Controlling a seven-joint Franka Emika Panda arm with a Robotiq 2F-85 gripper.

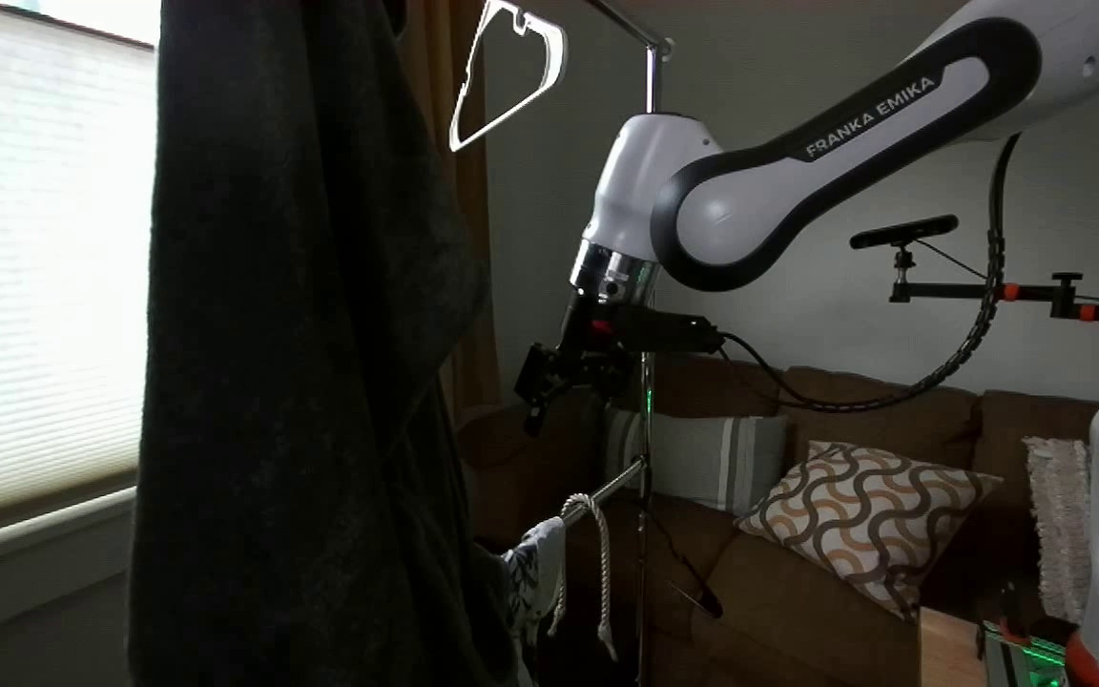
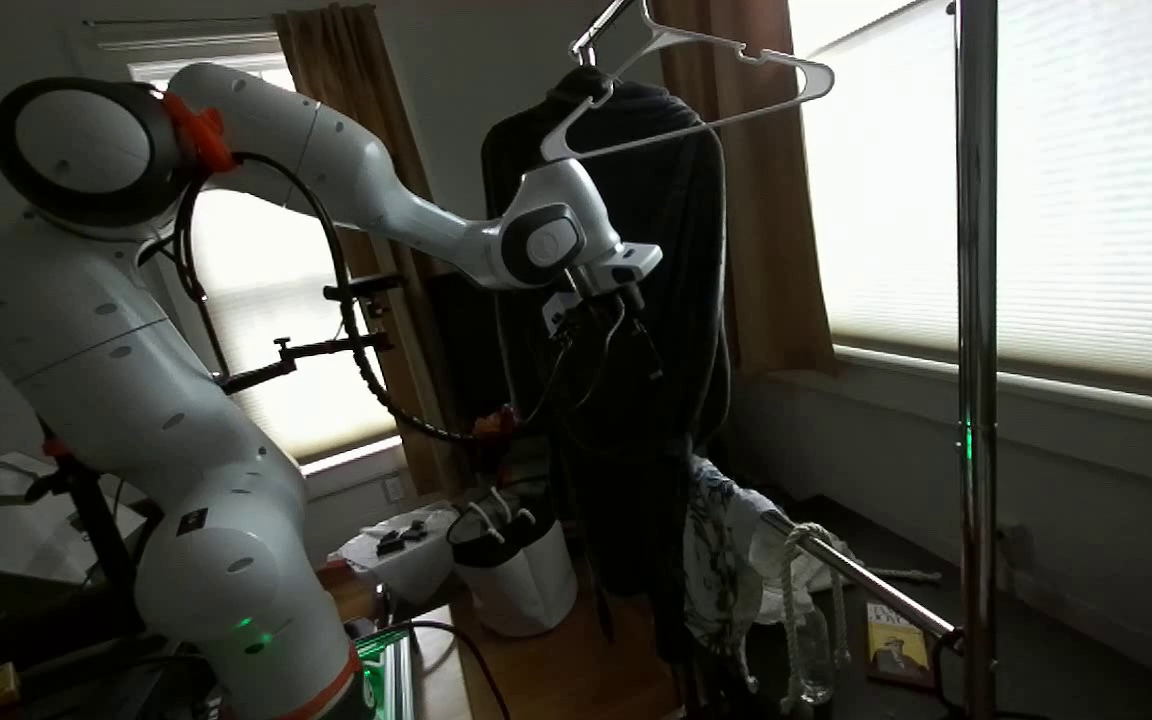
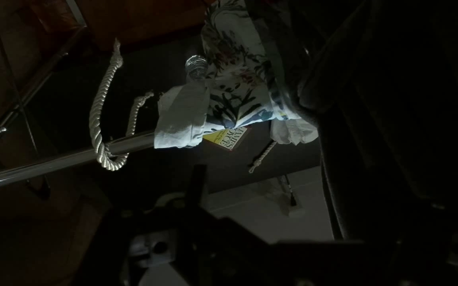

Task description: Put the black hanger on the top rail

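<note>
The black hanger (image 1: 710,601) appears as thin dark lines beside the vertical pole, below the lower rail, seen nearly edge-on. Its slender frame also shows at the left edge of the wrist view (image 3: 45,191). How its hook sits is too dark to tell. The top rail (image 1: 621,19) runs along the upper edge in an exterior view and shows in an exterior view (image 2: 604,22). My gripper (image 1: 564,403) is between the two rails, pointing down, beside the dark garment and apart from the black hanger. It looks open and empty. In the wrist view one finger is lost in darkness.
A white hanger (image 1: 502,117) hangs from the top rail beside a large dark garment (image 2: 636,200). The lower rail (image 3: 62,161) carries a looped rope (image 3: 98,107) and a floral cloth (image 3: 237,95). The vertical pole (image 2: 976,300) stands at the rack's end. A couch (image 1: 798,601) stands behind.
</note>
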